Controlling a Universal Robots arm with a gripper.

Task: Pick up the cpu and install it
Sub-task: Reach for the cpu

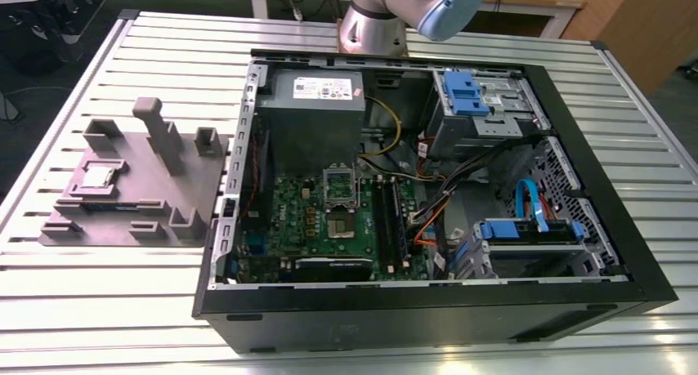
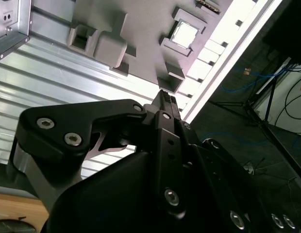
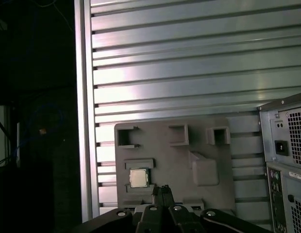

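Note:
The cpu is a small silvery square chip lying in a raised square pocket of the grey moulded plate, on the slatted table at the exterior view's left. Both wrist views look down on it from well above: the cpu rests on the plate. My gripper hangs high over the plate, its dark fingertips pressed together with nothing between them. In the first wrist view its tip sits just beside the cpu. The silver-framed socket sits on the green board inside the open computer case.
The open black computer case fills the middle of the table, with a grey power supply, blue drive brackets and loose cables. Its rear panel stands beside the plate. Tall posts rise from the plate. The table edge is close.

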